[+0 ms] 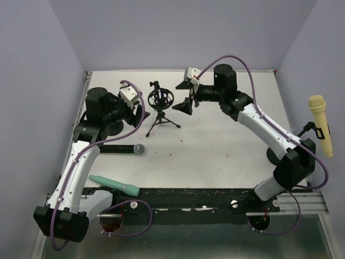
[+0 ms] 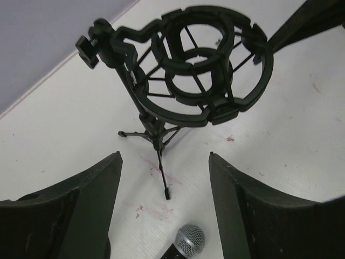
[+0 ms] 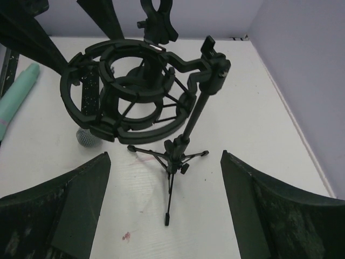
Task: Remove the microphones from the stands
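Observation:
The black tripod stand (image 1: pixel 160 105) stands upright at the table's middle back; its ring-shaped shock mount (image 2: pixel 199 70) is empty, as the right wrist view (image 3: pixel 129 102) also shows. A black microphone (image 1: pixel 121 149) with a silver grille lies flat on the table to the front left of the stand; its grille shows in the left wrist view (image 2: pixel 188 242) and behind the mount in the right wrist view (image 3: pixel 86 138). My left gripper (image 1: pixel 141 114) is open and empty just left of the stand (image 2: pixel 164 156). My right gripper (image 1: pixel 183 105) is open and empty just right of it (image 3: pixel 164 155).
A teal microphone (image 1: pixel 114 185) lies at the front left edge by the left arm's base and shows in the right wrist view (image 3: pixel 16 94). A yellow microphone (image 1: pixel 321 124) stands off the table's right side. Purple walls close in the back and sides.

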Robot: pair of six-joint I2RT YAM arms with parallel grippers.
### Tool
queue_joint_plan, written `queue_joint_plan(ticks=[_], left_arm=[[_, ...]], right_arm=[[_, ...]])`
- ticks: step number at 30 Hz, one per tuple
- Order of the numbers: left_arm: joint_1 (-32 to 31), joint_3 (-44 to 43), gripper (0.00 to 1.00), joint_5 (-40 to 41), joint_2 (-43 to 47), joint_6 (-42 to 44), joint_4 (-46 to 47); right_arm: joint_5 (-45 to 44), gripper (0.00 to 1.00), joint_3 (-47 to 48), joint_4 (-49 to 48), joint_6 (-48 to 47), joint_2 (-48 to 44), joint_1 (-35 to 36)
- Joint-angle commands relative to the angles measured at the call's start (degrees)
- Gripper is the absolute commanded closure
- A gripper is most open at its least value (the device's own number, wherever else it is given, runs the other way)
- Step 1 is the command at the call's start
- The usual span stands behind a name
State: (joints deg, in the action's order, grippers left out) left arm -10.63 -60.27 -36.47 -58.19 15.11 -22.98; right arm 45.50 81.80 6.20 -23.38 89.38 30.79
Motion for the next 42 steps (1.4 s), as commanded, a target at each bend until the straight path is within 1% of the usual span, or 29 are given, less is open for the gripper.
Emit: queue_joint_plan(ticks=[1, 5, 8, 12, 16, 19, 25, 31, 33, 34, 36, 38, 39, 40, 42], left_arm=[[-0.1, -6.2, 0.25, -0.6, -1.0, -2.2, 0.0], [-0.1, -8.9, 0.22, -5.7, -2.7, -0.8, 0.0], [-0.6, -11.1, 0.22, -9.6, -4.5, 2.2, -1.0], [-1.6, -12.6, 0.22, -13.7, -6.0, 5.2, -2.6], [-3.8, -13.3, 0.24, -17.3, -7.5, 6.2, -2.9], [-6.3, -14.0, 0.25, -19.0, -8.7, 6.8, -3.1], [-11.2, -17.7, 0.27, -20.2, -11.8, 11.5, -6.8], [-12.5, -20.7, 0.31, -20.8, -14.8, 13.8, -9.4], [-12.5, -20.9, 0.33, -19.2, -14.9, 15.0, -10.1], [-12.5, -20.9, 0.33, -18.5, -14.8, 15.8, -10.9], [-12.5, -20.7, 0.34, -16.6, -14.2, 18.4, -12.8], [-12.5, -19.8, 0.38, -14.5, -13.0, 20.5, -14.3], [-12.5, -19.2, 0.4, -13.6, -12.2, 21.2, -14.4], [-12.5, -18.1, 0.41, -12.8, -11.3, 21.8, -14.2], [-12.5, -15.9, 0.43, -11.9, -9.6, 23.9, -13.9]], right_arm=[[-3.5, 0.11, 3.4, 0.8, -7.0, 1.4, 2.5], [-3.5, 0.13, 4.9, -0.7, -6.3, 2.0, 3.7], [-2.4, 0.18, 5.1, -0.8, -6.8, 1.2, 4.3], [-1.7, 0.26, 5.3, 0.3, -6.7, -0.2, 5.0], [-2.1, 0.3, 3.9, 1.4, -6.8, -2.1, 5.2], [-2.9, 0.31, 2.4, 1.9, -6.9, -3.8, 5.1], [-4.1, 0.34, -0.3, 3.7, -6.7, -8.4, 5.1], [-3.3, 0.37, -3.7, 1.1, -1.6, -11.6, 5.1], [-2.2, 0.37, -4.4, 0.7, -0.4, -11.6, 5.1], [-1.1, 0.35, -4.7, 0.7, 0.1, -11.5, 5.1], [-0.3, 0.25, -4.9, 0.8, 1.6, -11.4, 5.1], [-2.2, 0.1, -3.7, 2.2, 4.5, -11.7, 4.9], [-3.2, 0.06, -2.1, 4.1, 6.0, -11.6, 4.4], [-2.4, 0.05, 0.5, 7.7, 6.6, -11.3, 3.0], [2.8, 0.05, 4.1, 12.7, 7.6, -10.7, -0.8]])
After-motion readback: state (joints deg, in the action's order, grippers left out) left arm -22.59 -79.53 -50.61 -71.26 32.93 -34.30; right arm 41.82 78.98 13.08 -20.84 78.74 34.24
